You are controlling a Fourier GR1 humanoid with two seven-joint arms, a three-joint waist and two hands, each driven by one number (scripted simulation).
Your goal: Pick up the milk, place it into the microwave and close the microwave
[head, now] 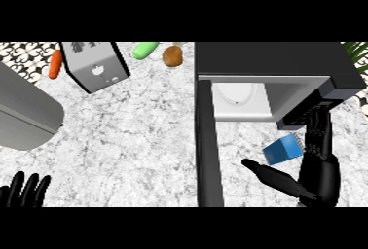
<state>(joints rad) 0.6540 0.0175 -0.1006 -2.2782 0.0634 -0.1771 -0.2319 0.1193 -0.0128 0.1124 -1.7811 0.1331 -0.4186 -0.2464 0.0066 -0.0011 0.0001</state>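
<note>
The milk is a small blue carton lying tilted on the counter, just in front of the microwave's opening. The microwave is a dark box at the upper right, with a white cavity and a round plate inside. Its door stands open, seen edge-on as a dark bar running toward me. My right hand is open beside the milk, fingers stretched straight toward the control panel right of the cavity and thumb spread out to the left below the carton. My left hand rests open at the lower left corner, fingers up.
A toaster stands at the upper left, with a carrot to its left. A green cucumber and a potato lie near the back edge. A large grey rounded object fills the left side.
</note>
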